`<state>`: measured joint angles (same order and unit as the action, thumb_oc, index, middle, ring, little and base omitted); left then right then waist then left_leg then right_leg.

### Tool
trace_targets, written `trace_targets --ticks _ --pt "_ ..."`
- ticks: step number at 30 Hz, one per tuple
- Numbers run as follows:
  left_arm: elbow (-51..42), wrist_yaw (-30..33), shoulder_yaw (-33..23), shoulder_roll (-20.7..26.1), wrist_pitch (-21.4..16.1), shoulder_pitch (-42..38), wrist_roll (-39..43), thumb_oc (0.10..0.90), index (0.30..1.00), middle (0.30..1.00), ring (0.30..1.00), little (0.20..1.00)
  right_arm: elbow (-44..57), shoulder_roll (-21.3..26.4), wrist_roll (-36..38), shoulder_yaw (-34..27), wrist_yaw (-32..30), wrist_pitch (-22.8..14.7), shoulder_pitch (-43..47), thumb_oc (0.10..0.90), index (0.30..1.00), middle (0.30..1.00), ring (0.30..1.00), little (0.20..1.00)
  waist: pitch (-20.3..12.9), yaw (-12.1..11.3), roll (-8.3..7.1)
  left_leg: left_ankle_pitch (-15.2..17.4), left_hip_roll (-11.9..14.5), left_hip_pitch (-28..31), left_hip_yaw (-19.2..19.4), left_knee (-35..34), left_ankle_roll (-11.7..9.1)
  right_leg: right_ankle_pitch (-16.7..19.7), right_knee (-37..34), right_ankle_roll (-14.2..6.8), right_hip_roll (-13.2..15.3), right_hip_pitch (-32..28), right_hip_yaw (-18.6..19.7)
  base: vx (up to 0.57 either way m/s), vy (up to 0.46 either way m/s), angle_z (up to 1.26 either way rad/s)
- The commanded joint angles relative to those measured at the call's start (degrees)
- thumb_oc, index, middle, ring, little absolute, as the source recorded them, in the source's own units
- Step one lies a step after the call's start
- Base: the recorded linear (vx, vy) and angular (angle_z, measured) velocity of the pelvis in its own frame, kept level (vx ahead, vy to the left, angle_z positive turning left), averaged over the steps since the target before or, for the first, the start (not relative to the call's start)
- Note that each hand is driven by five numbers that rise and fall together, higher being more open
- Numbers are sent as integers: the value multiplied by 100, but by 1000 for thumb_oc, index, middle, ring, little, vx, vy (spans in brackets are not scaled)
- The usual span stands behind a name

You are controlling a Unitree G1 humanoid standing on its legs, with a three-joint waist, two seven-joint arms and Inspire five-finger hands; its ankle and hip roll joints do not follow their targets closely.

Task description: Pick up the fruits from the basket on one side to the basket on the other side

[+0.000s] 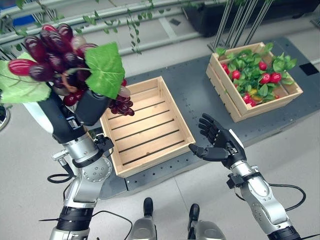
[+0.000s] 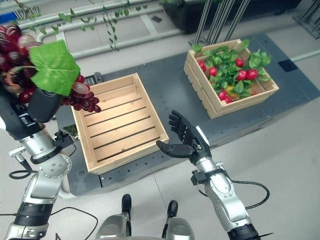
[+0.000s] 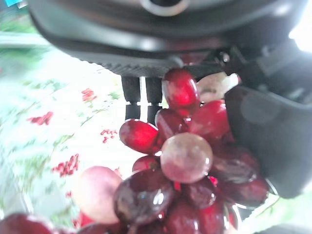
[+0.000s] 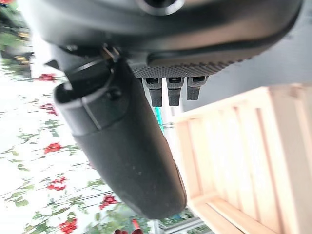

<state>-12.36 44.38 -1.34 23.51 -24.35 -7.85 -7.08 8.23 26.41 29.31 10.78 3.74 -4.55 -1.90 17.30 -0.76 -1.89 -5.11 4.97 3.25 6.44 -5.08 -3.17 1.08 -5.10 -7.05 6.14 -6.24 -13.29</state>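
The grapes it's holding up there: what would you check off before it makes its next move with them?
1. Hold on the grapes: ok. The left hand is curled round the bunch, and the left wrist view shows grapes against the palm.
2. Whole bunch lifted: ok. It hangs in the air, touching nothing below.
3. Landing spot: ok. The empty crate sits just beside the bunch with its slatted floor bare.
4. Right hand out of the way: ok. It is open, beside the empty crate's near corner and outside its rim.
5. More fruit to fetch: ok. The far crate holds red fruit among leaves.
6. Firmness of the hold: cannot tell.
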Motion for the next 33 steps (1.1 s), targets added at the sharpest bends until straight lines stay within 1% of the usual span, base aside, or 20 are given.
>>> trace_targets --ticks 1,2,4,5,6,7,11,13,14,15,16,19,21,24,26,30,31,33 --pt "-103 -1078 54 16 -456 -132 1467 400 300 300 300 300 700 147 86 -200 206 -813 116 800 900 900 900 900 -904 31 7 652 -109 321 -54 8 -149 2 18 -120 244 -14 -32 12 -19 3" --pt "-126 -1307 129 -6 -388 -167 1696 400 300 300 300 300 748 143 197 -240 294 -847 222 800 900 900 900 900 -915 13 14 673 -111 341 -58 8 -139 -1 13 -123 250 -37 -59 15 -20 3" --pt "-100 -1554 292 -23 -224 -295 1953 400 300 300 300 300 825 159 423 -281 422 -859 462 800 900 900 900 900 -921 -16 22 698 -122 376 -84 8 -121 -1 14 -132 252 -70 -84 0 0 0" --pt "-31 -1755 434 -8 -109 -401 2088 400 300 300 300 300 867 168 518 -295 534 -961 651 800 900 900 900 900 -939 -38 30 727 -129 401 -89 8 -112 -4 10 -140 260 -94 -115 0 0 0" --pt "-21 -1806 453 -6 -89 -418 2149 400 300 300 300 300 865 169 544 -296 557 -973 679 800 900 900 900 900 -939 -42 31 731 -130 407 -92 8 -110 -4 10 -142 260 -99 -117 20 -14 4" --pt "-3 -2009 518 1 -7 -471 2338 400 300 300 300 300 901 169 647 -295 618 -984 777 800 900 900 900 900 -953 -57 36 742 -134 422 -104 8 -103 -6 11 -149 264 -111 -128 18 -14 4" --pt "-3 -3058 716 19 371 -568 2968 400 300 300 300 300 1019 86 997 -294 816 -820 1035 800 900 900 900 900 -1024 -106 58 768 -123 457 -100 8 -97 -5 13 -164 277 -139 -197 27 -14 7" --pt "-11 -3358 832 50 556 -597 2940 400 300 300 300 300 1005 12 999 -223 929 -747 1102 800 900 900 900 900 -1052 -118 67 772 -117 472 -90 8 -93 -5 16 -165 279 -148 -208 35 -11 7" --pt "-24 -3646 906 111 682 -622 2978 400 300 300 300 300 1018 -7 927 -187 937 -624 1140 800 900 900 900 900 -1082 -127 79 784 -117 480 -91 8 -89 -7 13 -168 282 -157 -218 41 -4 4" --pt "-63 -3784 945 160 774 -619 2966 400 300 300 300 300 1028 3 918 -160 961 -591 1140 800 900 900 900 900 -1098 -134 87 783 -115 484 -88 8 -92 -4 11 -168 282 -161 -228 50 -4 3" --pt "-97 -3970 1000 210 847 -608 2957 400 300 300 300 300 1043 -8 910 -121 941 -475 1135 800 900 900 900 900 -1113 -143 97 788 -114 493 -87 8 -86 -2 12 -170 287 -168 -233 42 -3 3" --pt "-64 -4132 1092 317 826 -615 2801 400 300 300 300 300 984 -33 1056 -33 1012 -288 1150 800 900 900 900 900 -1143 -152 108 794 -120 510 -88 8 -82 4 10 -171 291 -181 -239 38 -2 1" --pt "-60 -4197 1151 337 819 -626 2739 400 300 300 300 300 952 -66 1094 83 948 -79 1158 800 900 900 900 900 -1162 -159 110 802 -127 521 -97 8 -84 -2 10 -167 291 -198 -248 42 0 1" --pt "-74 -4116 1222 397 725 -651 2425 400 300 300 300 300 919 -152 1316 236 840 155 1134 800 900 900 900 900 -1188 -158 115 805 -132 519 -110 8 -82 -8 10 -163 287 -200 -237 10 1 0" --pt "-88 -4155 1290 391 681 -660 2451 400 300 300 300 300 826 -265 1348 392 763 333 1099 800 900 900 900 900 -1215 -161 111 808 -140 515 -121 8 -85 -10 10 -163 286 -197 -229 0 0 0" --pt "-153 -4054 1346 348 615 -648 2371 400 300 300 300 300 729 -357 1400 584 730 510 1053 800 900 900 900 900 -1241 -156 111 809 -132 514 -105 8 -85 -6 10 -160 288 -182 -219 0 0 0" --pt "-186 -3976 1363 334 529 -637 2332 400 300 300 300 300 677 -388 1431 671 712 619 1038 800 900 900 900 900 -1254 -160 111 807 -127 518 -96 8 -83 -3 10 -158 288 -182 -214 0 0 0" --pt "-203 -3893 1374 325 460 -646 2244 400 300 300 300 300 613 -411 1465 729 700 658 1021 800 900 900 900 900 -1260 -160 111 805 -120 518 -84 8 -88 -4 10 -153 288 -186 -226 0 0 0"
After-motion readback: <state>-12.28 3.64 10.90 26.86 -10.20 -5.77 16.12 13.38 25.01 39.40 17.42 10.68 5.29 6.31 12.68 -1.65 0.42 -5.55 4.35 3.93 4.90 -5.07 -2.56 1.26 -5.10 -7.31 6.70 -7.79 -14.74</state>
